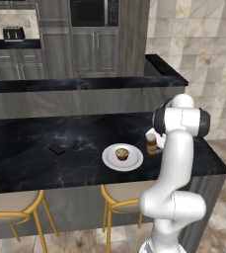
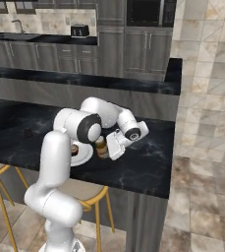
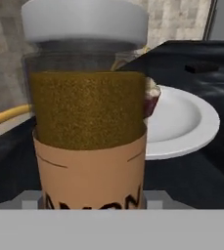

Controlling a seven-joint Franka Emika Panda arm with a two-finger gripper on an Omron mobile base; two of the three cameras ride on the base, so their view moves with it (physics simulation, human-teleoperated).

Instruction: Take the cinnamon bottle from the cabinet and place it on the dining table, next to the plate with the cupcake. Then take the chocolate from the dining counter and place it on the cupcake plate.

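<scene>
Gripper [image 2: 106, 147]: at the cinnamon bottle [image 2: 101, 146]; grip probably closed, fingers hidden, cannot tell.
Surface: black marble counter [image 1: 25, 143]; plate [image 1: 123, 157] left of bottle.
Hidden: cupcake [image 3: 151, 97] partly behind bottle.
Far left: chocolate [image 1: 56, 149].

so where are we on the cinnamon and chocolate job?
Done: the cinnamon bottle is out of the cabinet and stands upright on the counter beside the plate with the cupcake. In hand: the gripper is right at the bottle; whether it has let go I cannot tell. Left: the chocolate lies on the counter away from the plate, untouched.
</scene>
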